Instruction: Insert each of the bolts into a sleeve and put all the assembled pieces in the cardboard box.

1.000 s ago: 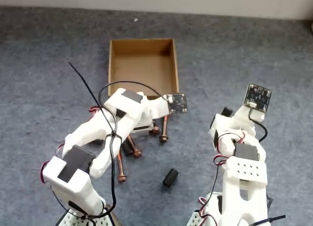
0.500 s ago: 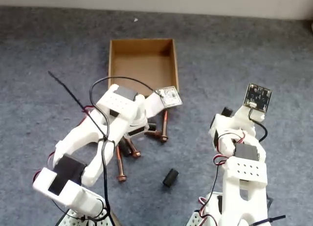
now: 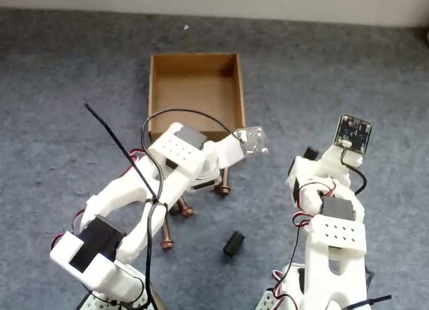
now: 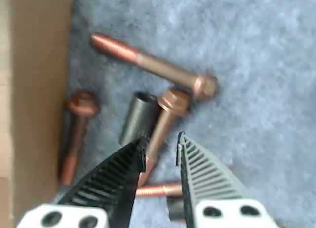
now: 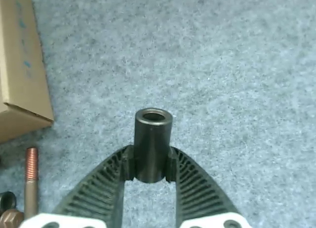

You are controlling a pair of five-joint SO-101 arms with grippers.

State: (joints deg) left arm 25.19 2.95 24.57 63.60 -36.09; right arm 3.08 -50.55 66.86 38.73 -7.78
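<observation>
Left claw (image 4: 160, 141) swung right, straddling a bolt (image 4: 161, 123); right claw (image 5: 150, 162) grips sleeve (image 5: 153, 136).

From above, the high camera looked down over the grey carpeted table (image 3: 335, 68) and the open brown cardboard box (image 3: 194, 95). Both my wrist cameras faced down, close to the carpet, each catching an edge of that box (image 4: 34, 90) (image 5: 19, 65).

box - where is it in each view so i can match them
high view: box, top centre.
left wrist view: its wall runs beside the bolts, ahead of the left gripper.
right wrist view: its corner, off to one side of the sleeve in the right gripper.
shared landmark: bolts by the box's near wall.
</observation>
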